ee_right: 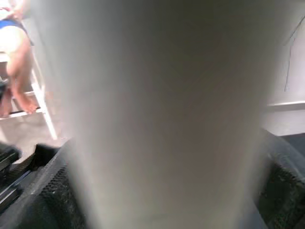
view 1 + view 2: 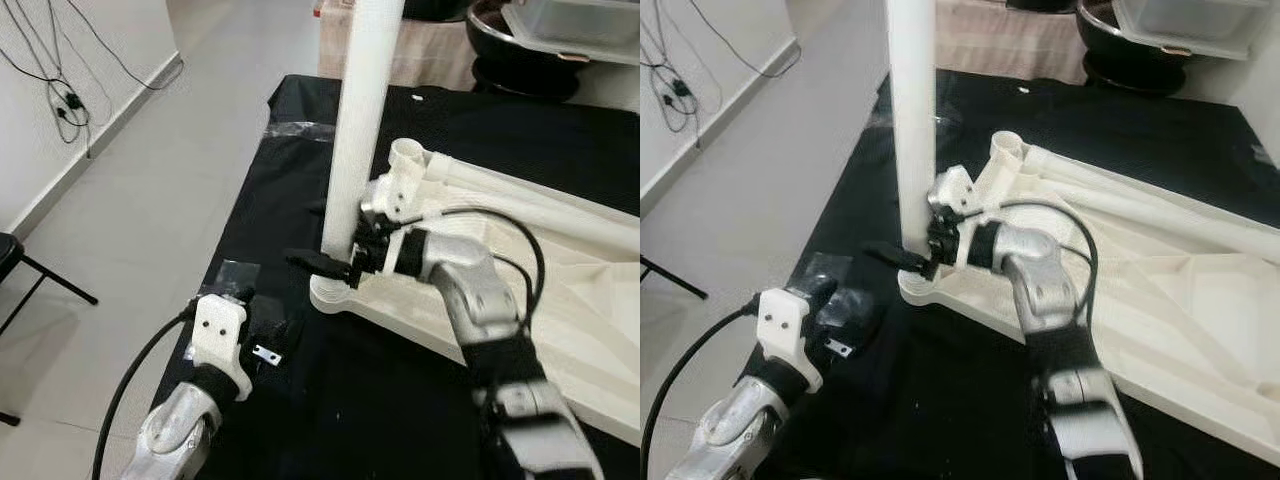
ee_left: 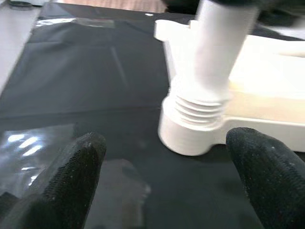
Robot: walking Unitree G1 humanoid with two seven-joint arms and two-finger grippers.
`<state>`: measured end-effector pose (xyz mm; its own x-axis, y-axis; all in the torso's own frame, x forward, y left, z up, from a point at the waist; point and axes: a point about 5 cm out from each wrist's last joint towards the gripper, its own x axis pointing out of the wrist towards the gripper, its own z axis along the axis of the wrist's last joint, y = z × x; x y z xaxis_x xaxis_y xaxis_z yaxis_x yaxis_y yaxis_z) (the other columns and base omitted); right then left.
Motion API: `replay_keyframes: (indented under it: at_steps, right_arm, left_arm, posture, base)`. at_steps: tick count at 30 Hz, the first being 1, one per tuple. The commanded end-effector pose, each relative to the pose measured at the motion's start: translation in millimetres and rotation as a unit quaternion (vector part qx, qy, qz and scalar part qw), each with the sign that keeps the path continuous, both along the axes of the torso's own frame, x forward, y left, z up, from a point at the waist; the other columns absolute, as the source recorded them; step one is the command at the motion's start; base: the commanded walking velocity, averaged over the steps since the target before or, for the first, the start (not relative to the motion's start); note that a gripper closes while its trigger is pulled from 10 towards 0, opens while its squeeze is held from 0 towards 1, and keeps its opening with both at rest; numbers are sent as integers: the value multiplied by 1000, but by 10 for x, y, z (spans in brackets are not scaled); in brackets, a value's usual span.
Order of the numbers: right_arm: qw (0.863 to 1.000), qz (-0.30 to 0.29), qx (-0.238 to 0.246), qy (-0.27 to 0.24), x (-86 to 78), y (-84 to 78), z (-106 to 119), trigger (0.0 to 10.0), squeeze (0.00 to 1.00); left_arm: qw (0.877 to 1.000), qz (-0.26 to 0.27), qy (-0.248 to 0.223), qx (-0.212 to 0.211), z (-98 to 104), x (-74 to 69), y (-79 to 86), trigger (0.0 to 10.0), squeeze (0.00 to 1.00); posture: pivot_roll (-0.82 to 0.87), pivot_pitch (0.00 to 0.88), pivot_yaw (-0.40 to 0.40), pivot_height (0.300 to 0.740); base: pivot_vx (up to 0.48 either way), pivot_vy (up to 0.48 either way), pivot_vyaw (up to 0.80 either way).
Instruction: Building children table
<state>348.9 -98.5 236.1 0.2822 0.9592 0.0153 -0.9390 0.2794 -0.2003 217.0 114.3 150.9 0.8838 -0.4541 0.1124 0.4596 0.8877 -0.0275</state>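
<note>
Table leg stands upright in the tabletop's corner socket, right gripper clamped around its base, forearm level; left gripper spread apart, nearby.

White table leg and white tabletop — black cloth, seemingly pale-grey floor.

Right gripper clasping upright white table leg, leg seated in tabletop corner socket
</note>
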Motion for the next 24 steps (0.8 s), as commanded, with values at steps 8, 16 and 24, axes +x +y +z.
replay_keyframes:
  at_steps: [8,16,24]
  right_arm:
    - [997,79,11,22,94,112,51,0,0]
    - [999,34,18,-10,133,7,41,0,0]
    - [952,-287,88,-53,-28,-128,-125,0,0]
  left_arm:
    - [1000,-7,13,2,-11,-100,-7,10000,0]
    - [1000,-8,17,1,-14,-103,-15,10000,0]
    - [1000,-6,15,1,-30,-31,-12,10000,0]
  posture:
    - [103,269,-74,740]
    - [81,260,-77,740]
    - [51,236,-81,740]
  base:
    - [0,0,0]
    - [0,0,0]
    - [0,0,0]
